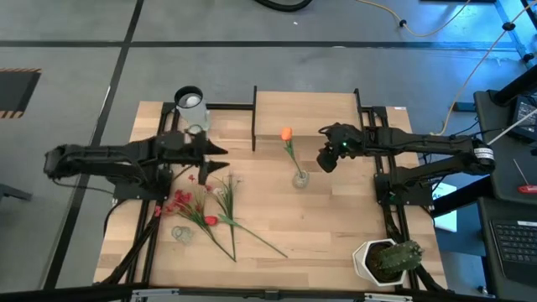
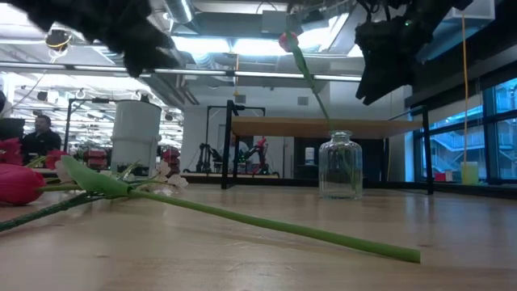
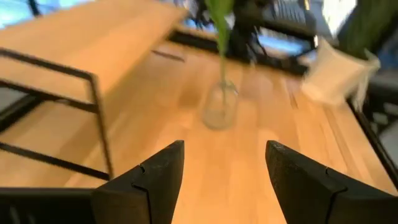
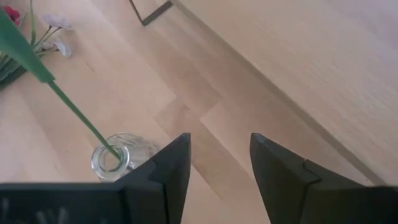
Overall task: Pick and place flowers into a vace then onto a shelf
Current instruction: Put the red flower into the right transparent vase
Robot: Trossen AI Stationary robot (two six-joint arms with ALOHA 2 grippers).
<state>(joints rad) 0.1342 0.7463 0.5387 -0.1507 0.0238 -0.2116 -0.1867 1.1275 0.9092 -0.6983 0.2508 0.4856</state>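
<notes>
- The left gripper point(image 3: 221, 180) hung above the table's left half, over the loose flowers point(image 1: 205, 210); its fingers stood about half open with nothing between them, touching nothing.
- The right gripper point(image 4: 214, 171) hovered just beside the glass vase point(image 4: 115, 158), on its right in the high view and raised off the table; its fingers were parted, empty, gripping neither stem nor glass.
- Nearest in the low view, a long green stem point(image 2: 266, 222) lay flat on the tabletop point(image 1: 327, 226), its long axis running across the picture, with a red tulip head point(image 2: 16, 182) at the left edge. Only this view showed that the stems lay fully down on the wood.
- The high view alone showed the whole bunch: red and white blossoms near the left arm, stems fanning toward the table's front.
- The vase stood upright near the table's middle, holding one orange tulip point(image 1: 286, 133); its stem leaned, bloom tipped toward the shelf point(image 1: 306, 117).
- The right wrist view looked down the vase's mouth, where the stem entered at a slant.
- Farther back stood the shelf, bare on top, and a white cylinder point(image 1: 190, 102) beside its left end.
- A cactus point(image 1: 394, 260) in a white pot sat at the front right corner.
</notes>
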